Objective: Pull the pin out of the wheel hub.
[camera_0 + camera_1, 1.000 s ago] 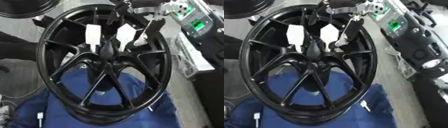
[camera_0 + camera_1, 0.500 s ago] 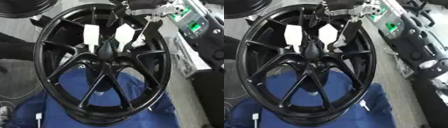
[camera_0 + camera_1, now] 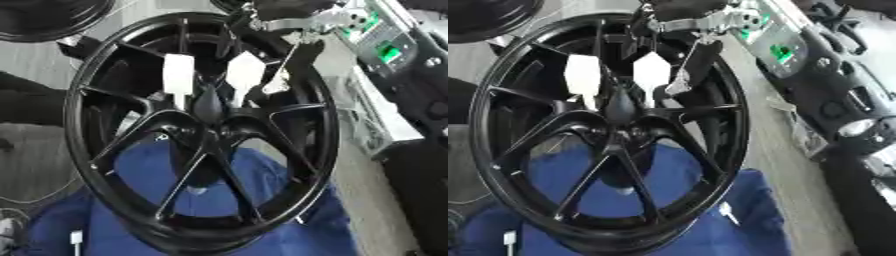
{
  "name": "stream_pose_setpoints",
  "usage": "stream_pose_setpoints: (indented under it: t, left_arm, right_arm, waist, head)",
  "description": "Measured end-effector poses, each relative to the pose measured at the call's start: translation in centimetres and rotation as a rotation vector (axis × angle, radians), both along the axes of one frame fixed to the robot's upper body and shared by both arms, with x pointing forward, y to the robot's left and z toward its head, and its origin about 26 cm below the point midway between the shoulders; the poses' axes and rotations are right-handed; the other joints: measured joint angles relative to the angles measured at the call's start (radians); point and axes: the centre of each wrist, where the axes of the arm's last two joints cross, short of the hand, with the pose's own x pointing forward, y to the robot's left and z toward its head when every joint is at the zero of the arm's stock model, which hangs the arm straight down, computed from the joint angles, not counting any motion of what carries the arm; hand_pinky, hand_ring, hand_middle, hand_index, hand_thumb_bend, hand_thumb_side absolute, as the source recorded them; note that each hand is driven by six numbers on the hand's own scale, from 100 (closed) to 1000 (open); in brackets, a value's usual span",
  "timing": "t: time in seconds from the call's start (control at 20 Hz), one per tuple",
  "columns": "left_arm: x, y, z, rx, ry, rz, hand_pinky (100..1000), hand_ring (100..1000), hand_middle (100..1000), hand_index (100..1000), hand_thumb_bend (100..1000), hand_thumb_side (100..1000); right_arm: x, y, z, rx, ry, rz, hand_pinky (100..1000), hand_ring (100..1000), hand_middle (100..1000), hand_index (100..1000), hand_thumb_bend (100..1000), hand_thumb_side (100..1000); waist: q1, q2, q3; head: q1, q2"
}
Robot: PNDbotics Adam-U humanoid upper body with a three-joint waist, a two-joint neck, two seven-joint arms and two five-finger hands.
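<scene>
Fingers point(image 3: 282, 75) of the right hand point(image 3: 289, 30) reach down from the top edge through the wheel's spokes, long and mostly straight, tips pointing toward the middle of the wheel. Whether they are apart or clamped on anything cannot be told; the tips end just beside the right white tag, short of the dark centre. Silver wrist part sits above them at the rim's top.

Pin point(image 3: 208, 102) reads as a dark pointed cone standing up at the hub centre, between 2 white tags: left tag point(image 3: 178, 79) rectangular, right tag point(image 3: 245, 75) more hexagonal. Whether the cone is the pin itself or a hub cap is unclear.

Wheel point(image 3: 131, 150) is black, multi-spoke, tilted, filling most of the view. Blue cloth point(image 3: 289, 235) lies under its lower half, showing through the spoke gaps. Small white plug-like item point(image 3: 76, 236) lies on the cloth at lower left.

Right of the wheel: grey strip of desk point(image 3: 350, 165) and black machinery with a green lit panel point(image 3: 781, 52). Another dark wheel point(image 3: 52, 20) at upper left corner.

Left hand not seen.
</scene>
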Motion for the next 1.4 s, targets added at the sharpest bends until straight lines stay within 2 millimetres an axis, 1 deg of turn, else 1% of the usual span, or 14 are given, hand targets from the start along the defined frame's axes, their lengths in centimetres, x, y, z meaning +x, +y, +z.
stream_pose_setpoints:
  t: [0.35, 0.55, 0.9, 1.1, 1.25, 1.4]
  left_arm:
    - [0.01, -0.01, 0.02, 0.001, 0.000, 0.000, 865, 695, 748, 835, 203, 778]
    - [0.02, -0.02, 0.03, 0.001, -0.001, 0.000, 865, 695, 748, 835, 204, 779]
    - [0.05, -0.04, 0.07, 0.003, -0.001, 0.000, 866, 695, 748, 835, 204, 779]
    - [0.05, -0.04, 0.07, 0.005, -0.001, 0.001, 867, 694, 748, 835, 204, 780]
    - [0.05, -0.04, 0.07, 0.005, -0.001, 0.001, 867, 693, 749, 835, 205, 780]
    - [0.05, -0.04, 0.07, 0.005, -0.001, 0.001, 868, 692, 748, 835, 205, 779]
  right_arm:
    - [-0.13, -0.48, 0.07, 0.000, 0.012, -0.011, 804, 714, 649, 759, 377, 356]
    - [-0.17, -0.63, 0.11, 0.007, 0.019, -0.008, 799, 701, 617, 733, 361, 341]
    - [-0.17, -0.69, -0.26, 0.010, 0.030, -0.005, 800, 702, 620, 737, 369, 331]
    - [-0.12, -0.75, -0.57, 0.008, 0.037, -0.005, 794, 679, 579, 698, 363, 321]
    - [-0.13, -0.79, -0.58, 0.009, 0.042, -0.009, 787, 662, 532, 657, 348, 304]
    - [-0.13, -0.80, -0.58, 0.013, 0.052, -0.011, 780, 647, 508, 633, 340, 294]
  waist:
    - [-0.001, 0.003, 0.004]
    - [-0.002, 0.004, 0.006]
    - [-0.007, 0.009, 0.007]
    - [-0.008, 0.010, 0.009]
    - [-0.010, 0.010, 0.009]
    - [-0.012, 0.010, 0.009]
  head:
    - [-0.014, -0.002]
    - [-0.017, -0.010]
    - [-0.017, -0.017]
    - [-0.016, -0.018]
    - [-0.013, -0.018]
    - [-0.012, -0.018]
